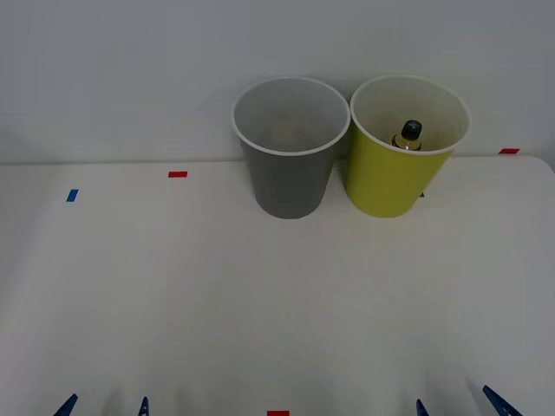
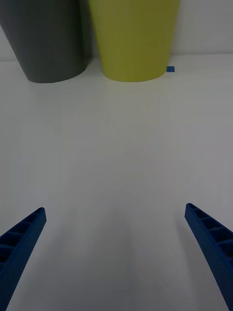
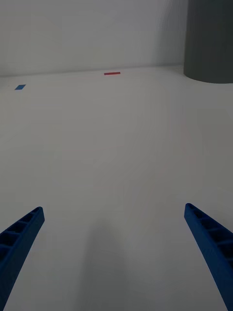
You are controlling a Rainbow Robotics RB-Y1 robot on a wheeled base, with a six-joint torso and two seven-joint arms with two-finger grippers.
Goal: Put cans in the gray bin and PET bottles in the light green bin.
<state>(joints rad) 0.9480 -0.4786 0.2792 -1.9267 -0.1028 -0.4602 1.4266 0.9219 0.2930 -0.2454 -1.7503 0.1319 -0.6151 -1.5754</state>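
The gray bin stands at the back of the table, and the light green bin is just to its right. A PET bottle with a black cap stands upright inside the light green bin. No can is in sight. Both bins also appear in the right wrist view, gray bin and light green bin. My left gripper sits open at the table's near edge on the left. My right gripper sits open at the near edge on the right. Both hold nothing.
Small tape marks lie on the white table: blue at the left, red near the gray bin, red at the far right, red at the near edge. A wall rises right behind the bins.
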